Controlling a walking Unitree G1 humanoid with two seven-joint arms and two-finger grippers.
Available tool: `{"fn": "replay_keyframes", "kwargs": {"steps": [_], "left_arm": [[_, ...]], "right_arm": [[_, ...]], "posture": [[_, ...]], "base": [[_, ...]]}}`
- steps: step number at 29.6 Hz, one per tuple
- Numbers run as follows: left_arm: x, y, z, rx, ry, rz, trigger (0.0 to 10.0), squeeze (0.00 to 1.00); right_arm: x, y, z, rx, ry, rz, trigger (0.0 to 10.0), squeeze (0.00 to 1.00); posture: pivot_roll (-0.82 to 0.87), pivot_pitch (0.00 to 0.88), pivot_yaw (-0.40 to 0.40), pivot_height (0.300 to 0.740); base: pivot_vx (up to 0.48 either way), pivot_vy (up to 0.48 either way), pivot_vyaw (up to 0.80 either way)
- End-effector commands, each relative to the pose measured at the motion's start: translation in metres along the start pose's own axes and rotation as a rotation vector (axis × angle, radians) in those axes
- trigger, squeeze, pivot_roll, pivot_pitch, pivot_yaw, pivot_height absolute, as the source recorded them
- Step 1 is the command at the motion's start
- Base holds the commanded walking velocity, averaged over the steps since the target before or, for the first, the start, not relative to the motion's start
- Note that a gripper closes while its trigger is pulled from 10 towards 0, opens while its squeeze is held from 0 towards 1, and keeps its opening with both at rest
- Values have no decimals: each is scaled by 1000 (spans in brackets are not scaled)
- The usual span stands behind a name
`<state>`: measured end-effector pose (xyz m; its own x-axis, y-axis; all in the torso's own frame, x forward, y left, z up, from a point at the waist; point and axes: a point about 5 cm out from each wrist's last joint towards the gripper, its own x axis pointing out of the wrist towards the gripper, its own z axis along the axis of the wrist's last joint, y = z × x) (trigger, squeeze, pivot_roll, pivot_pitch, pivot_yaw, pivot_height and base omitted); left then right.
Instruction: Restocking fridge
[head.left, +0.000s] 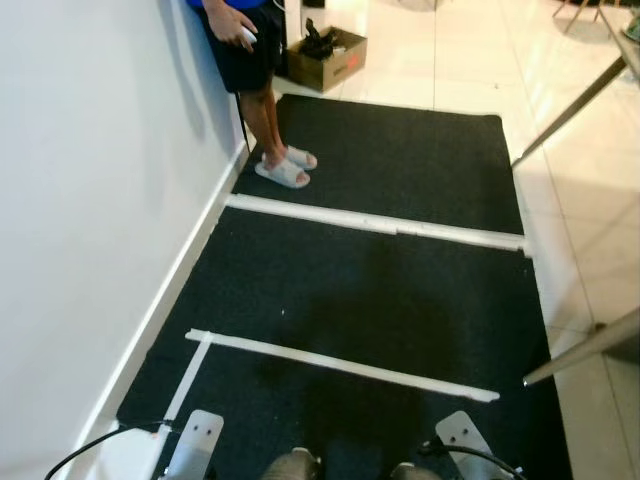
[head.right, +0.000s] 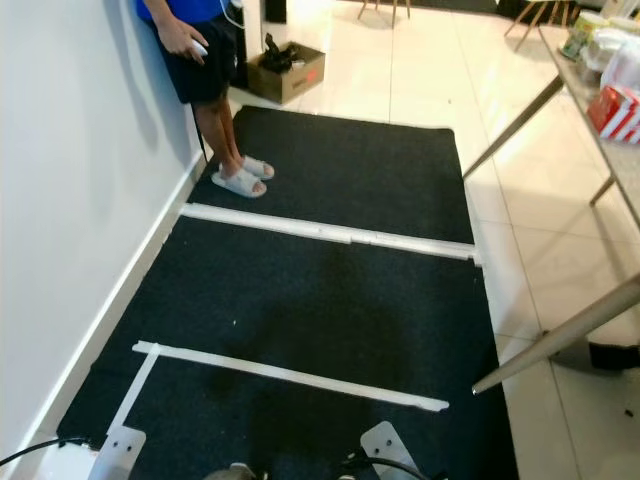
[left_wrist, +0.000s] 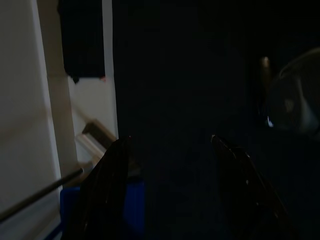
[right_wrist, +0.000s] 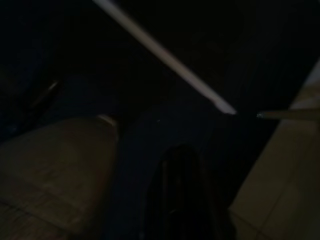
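You stood on a black mat (head.left: 380, 300), both arms moving. The left gripper (left_wrist: 170, 150) had its two fingers spread wide and empty; the right gripper (right_wrist: 182, 165) was too dark for you to tell its state. Two white tape strips (head.left: 340, 362) crossed the mat. Farther off, a person (head.left: 262, 110) in sandals leaned by the wall (head.left: 90, 200), beyond them a cardboard box (head.left: 328, 58). To your right, packages (head.right: 612, 108) lay on a table (head.right: 590, 90).

Daylight flooded the pale floor tiles (head.left: 430, 50) with glare while the black mat (head.left: 400, 300) stayed dark, with a broad shadow across its middle; a person (head.left: 245, 45) cast soft wall shadow; both wrist views were dim, murky
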<state>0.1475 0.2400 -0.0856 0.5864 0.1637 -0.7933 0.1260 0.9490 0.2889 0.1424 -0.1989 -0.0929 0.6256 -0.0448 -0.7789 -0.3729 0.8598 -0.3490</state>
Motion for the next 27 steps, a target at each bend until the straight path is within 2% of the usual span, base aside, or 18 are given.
{"fn": "replay_keyframes", "kwargs": {"steps": [1, 20, 23, 27], "left_arm": [[-1, -4, -5, -25, 18, 0, 10000, 0], [1, -2, 4, -34, -15, 4, 10000, 0], [3, -4, 15, -31, -61, -7, 10000, 0], [6, -10, 40, 36, -174, -57, 10000, 0]], "right_arm": [[-4, 4, -9, 11, 19, 20, 10000, 0], [-4, 0, -7, 48, -4, -8, 10000, 0], [-3, -3, -6, 75, -16, -22, 10000, 0], [-2, -7, -1, 139, -41, -48, 10000, 0]], "posture": [[-78, 156, -28, 740], [-83, 146, -21, 740], [-84, 145, -20, 740], [-85, 140, -17, 740]], "base": [[0, 0, 0], [0, 0, 0], [0, 0, 0], [0, 0, 0]]}}
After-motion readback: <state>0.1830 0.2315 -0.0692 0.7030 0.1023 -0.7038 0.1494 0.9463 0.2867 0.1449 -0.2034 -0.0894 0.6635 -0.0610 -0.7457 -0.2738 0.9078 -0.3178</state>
